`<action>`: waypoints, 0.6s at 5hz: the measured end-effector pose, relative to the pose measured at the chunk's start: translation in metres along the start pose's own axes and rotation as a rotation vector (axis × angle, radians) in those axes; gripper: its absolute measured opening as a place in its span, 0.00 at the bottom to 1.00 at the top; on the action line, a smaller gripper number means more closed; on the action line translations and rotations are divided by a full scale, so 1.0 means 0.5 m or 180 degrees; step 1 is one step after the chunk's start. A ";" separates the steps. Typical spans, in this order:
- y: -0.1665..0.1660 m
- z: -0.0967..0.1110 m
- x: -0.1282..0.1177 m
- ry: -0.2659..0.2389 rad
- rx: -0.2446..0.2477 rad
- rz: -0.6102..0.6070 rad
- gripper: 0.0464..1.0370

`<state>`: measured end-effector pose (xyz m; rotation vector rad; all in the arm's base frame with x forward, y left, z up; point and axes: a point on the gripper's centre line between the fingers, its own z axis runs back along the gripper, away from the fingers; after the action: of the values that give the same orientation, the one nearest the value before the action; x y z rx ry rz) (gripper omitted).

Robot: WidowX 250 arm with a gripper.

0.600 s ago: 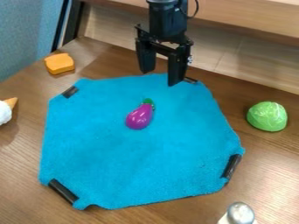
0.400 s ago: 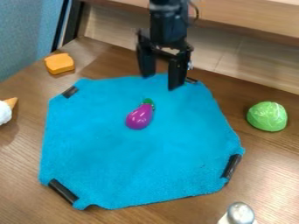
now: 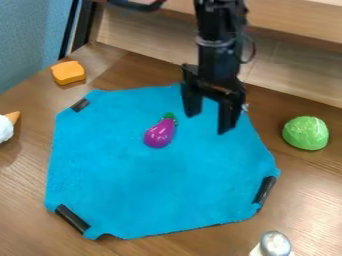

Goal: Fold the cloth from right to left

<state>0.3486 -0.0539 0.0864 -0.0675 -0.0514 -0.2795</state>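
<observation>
The robot arm (image 3: 217, 57) is black, its upper part a narrow, upright-sided column of blocky sections; a dull grey band (image 3: 214, 43) rings it; a thin dark cable (image 3: 252, 52) loops out beside it; a thicker black curved piece (image 3: 137, 6) shows at the top edge; the hand (image 3: 208, 124) is black too, with a broad, angular crosspiece and two long, blocky fingers (image 3: 192, 100); a small pale fitting (image 3: 245, 107) sits at its outer side.

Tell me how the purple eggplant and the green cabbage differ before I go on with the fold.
The eggplant is purple with a green cap; the cabbage is light green. The eggplant is slim and elongated, the cabbage rounder and bulkier. The eggplant lies on the cloth, the cabbage on the bare table. Both look like toy vegetables.
</observation>
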 end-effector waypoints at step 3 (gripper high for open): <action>-0.148 -0.048 0.001 -0.0171 0.0116 0.0250 0.96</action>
<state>0.3297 -0.1268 0.0667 -0.0407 -0.1068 -0.1983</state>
